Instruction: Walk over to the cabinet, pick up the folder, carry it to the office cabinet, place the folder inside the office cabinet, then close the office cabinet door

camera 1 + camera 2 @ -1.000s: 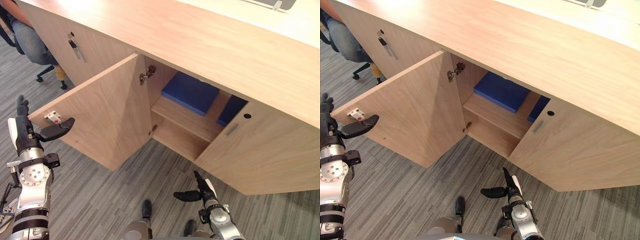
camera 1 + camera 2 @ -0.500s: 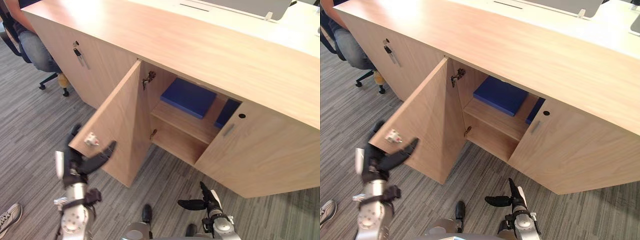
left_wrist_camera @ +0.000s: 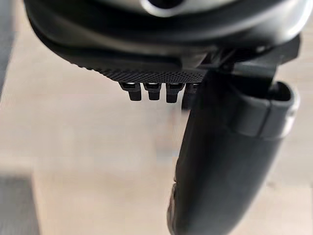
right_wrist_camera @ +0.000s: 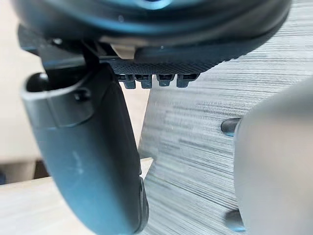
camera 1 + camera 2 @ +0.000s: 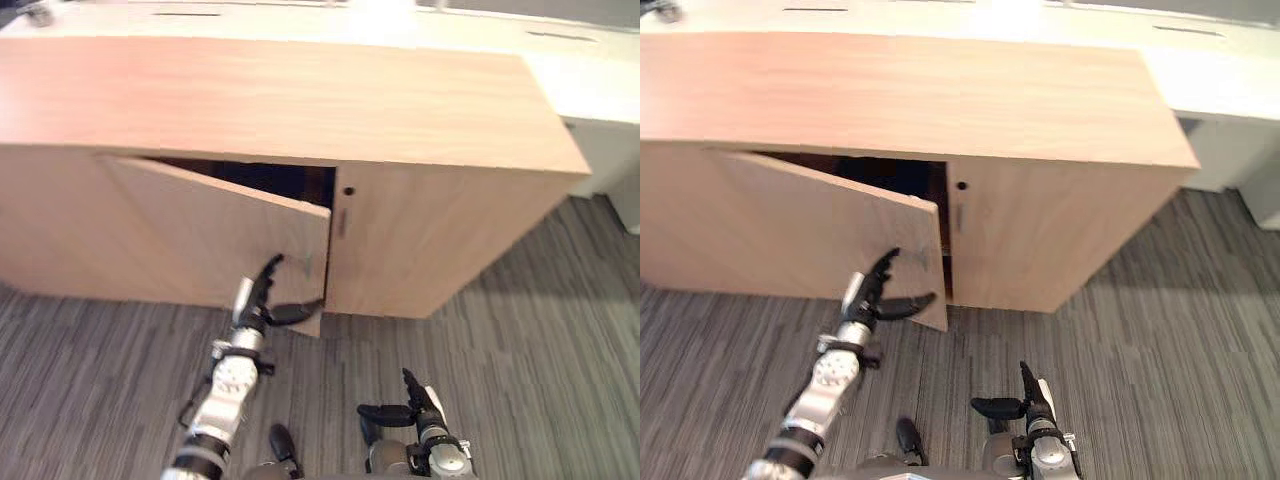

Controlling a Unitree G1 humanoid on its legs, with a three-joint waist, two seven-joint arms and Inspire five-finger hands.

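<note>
Door (image 5: 215, 235) of the office cabinet (image 5: 300, 100) stands ajar, hinged at its left side, with the free edge swung out toward the robot and a dark opening (image 5: 285, 180) behind it. What lies inside that opening I cannot tell, so the place of the folder cannot be read; neither robot hand carries it. Your left robot hand (image 5: 256, 300) is at the lower corner of the free edge, fingers straight and thumb spread apart, lying against the outer face and clamped on nothing. Your right robot hand (image 5: 405, 408) hangs low over the floor (image 5: 540, 350), well apart from the cabinet, with fingers loose and apart, empty. I judge this to be the closing step. The door is a stiff, flat wooden panel that turns on hinges, so it should be light to move and needs no grasp: 1 flat push may be enough. Press near the free edge, where the leverage is best. The face looks smooth, so fingers may slide; keep them flat. Watch the thumb, which sits just beside the gap to the neighbouring door (image 5: 440, 235); it could be pinched when the 2 doors meet.
</note>
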